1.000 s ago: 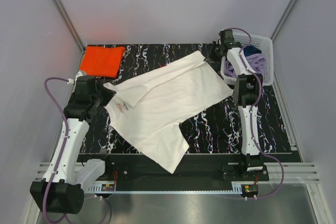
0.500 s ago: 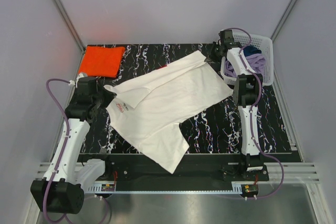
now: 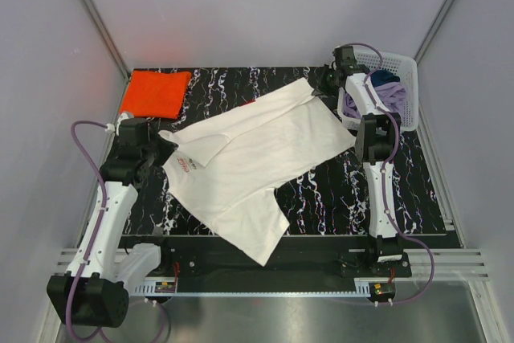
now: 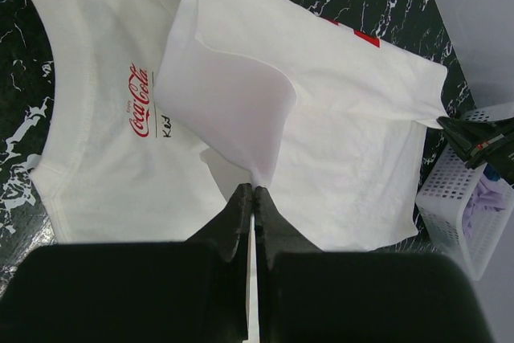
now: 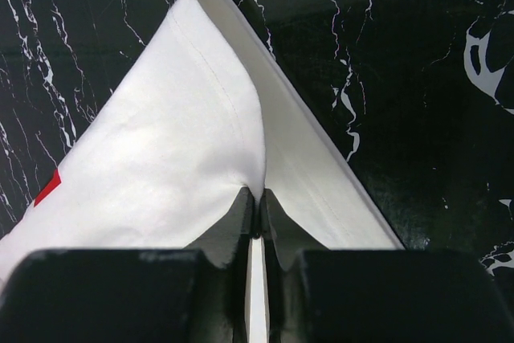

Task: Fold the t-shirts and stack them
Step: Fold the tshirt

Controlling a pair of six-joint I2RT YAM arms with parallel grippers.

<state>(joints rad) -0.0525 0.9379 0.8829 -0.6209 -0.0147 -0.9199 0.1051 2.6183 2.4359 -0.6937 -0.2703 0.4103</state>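
cloth of the white t-shirt (image 3: 257, 158) spans both pinches: the left gripper (image 4: 253, 197) is clenched on a raised fold, and the right gripper (image 5: 257, 198) is clamped on a corner. its long axis runs diagonally from one pair of jaws to the other over the flat black table (image 3: 337, 198). the folded orange t-shirt (image 3: 157, 91) lies beyond the left jaws. a basket (image 3: 404, 78) crowds the right ones.

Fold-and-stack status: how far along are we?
Done: the orange t-shirt lies folded at far left. In hand: the white t-shirt is spread out with one flap doubled over, and the left gripper and right gripper each pinch an edge. Left: finish folding it, then stack the two.
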